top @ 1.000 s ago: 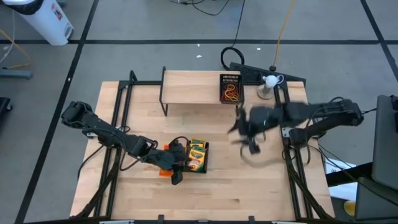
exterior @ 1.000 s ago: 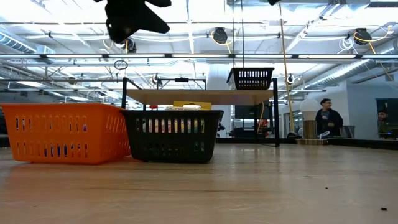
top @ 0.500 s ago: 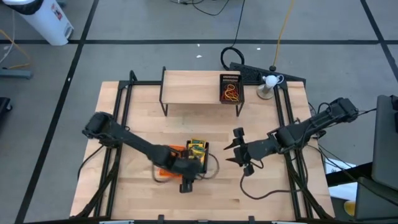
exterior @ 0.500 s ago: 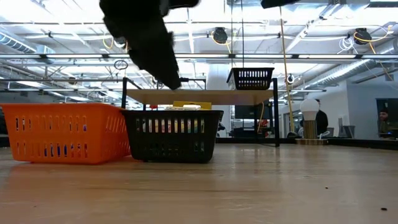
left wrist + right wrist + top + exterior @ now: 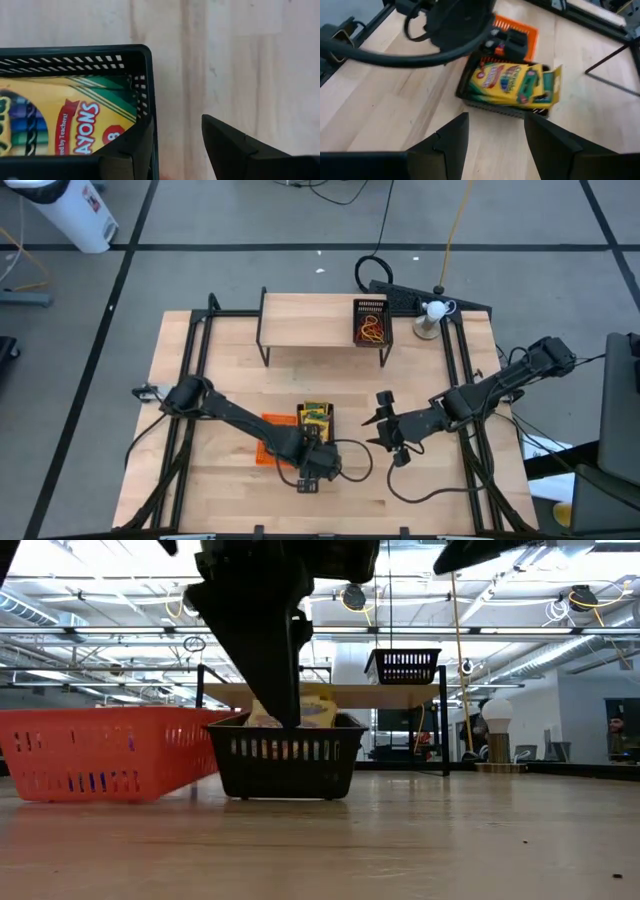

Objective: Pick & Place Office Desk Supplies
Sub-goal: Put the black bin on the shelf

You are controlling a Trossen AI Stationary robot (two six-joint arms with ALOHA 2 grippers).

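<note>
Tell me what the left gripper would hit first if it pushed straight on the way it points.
Probably the black mesh tray wall: the left gripper straddles it, one finger inside by the crayon box, the other outside. Below that lies the table; depth is uncertain.

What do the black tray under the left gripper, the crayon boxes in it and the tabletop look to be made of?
Black mesh tray: probably moulded plastic, matte, with slotted walls. Crayon boxes: printed cardboard, slightly glossy, with folded flaps. Table: light wood, visible grain and plank seams, likely sealed. Left gripper straddles the tray wall.

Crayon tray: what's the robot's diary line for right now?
left gripper: open, straddling black tray wall | crayon boxes: inside | right gripper: open, waiting
</note>
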